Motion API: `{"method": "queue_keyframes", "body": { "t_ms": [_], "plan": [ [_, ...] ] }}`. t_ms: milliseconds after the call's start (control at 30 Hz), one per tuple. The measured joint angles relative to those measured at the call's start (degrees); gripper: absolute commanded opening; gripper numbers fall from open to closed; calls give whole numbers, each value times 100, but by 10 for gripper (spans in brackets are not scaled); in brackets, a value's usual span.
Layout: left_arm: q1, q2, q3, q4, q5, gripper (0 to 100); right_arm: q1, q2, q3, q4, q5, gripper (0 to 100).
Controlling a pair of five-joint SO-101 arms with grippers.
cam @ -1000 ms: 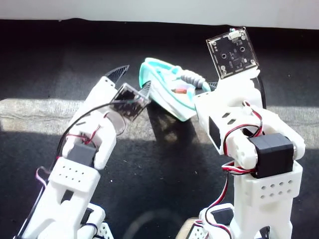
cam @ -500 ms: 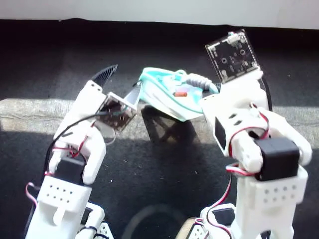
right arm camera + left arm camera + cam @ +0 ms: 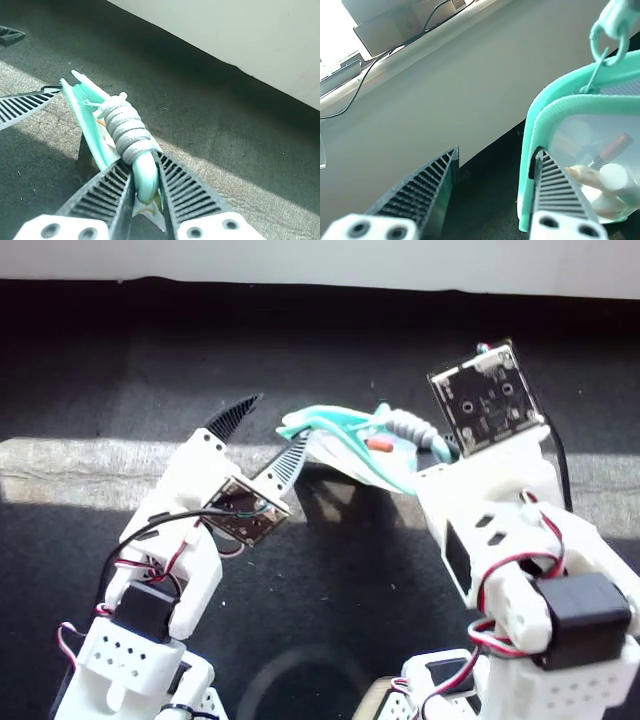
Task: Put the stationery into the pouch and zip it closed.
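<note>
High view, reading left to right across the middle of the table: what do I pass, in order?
left gripper, fingers apart → teal pouch → grey coiled strap at the pouch's end → right arm's camera board

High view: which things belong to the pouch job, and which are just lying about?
Job: mint-green mesh zip pouch; white and red stationery inside it; right gripper, shut on its handle; left gripper, open beside it.
Lying about: black table mat; white wall.
</note>
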Motion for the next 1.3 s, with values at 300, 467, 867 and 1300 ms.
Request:
{"method": "queue_keyframes", "body": {
  "t_ms": [300,467,867,1300],
  "plan": [
    [571,0,0,0,0,245,35,-158,0,53,0,6],
    [765,0,-141,0,0,245,35,-158,0,53,0,6],
    [1116,9,-387,0,-633,245,35,-176,0,-9,0,6],
    [1820,-44,-308,202,-1196,245,70,-193,18,-53,0,6]
  ]
}}
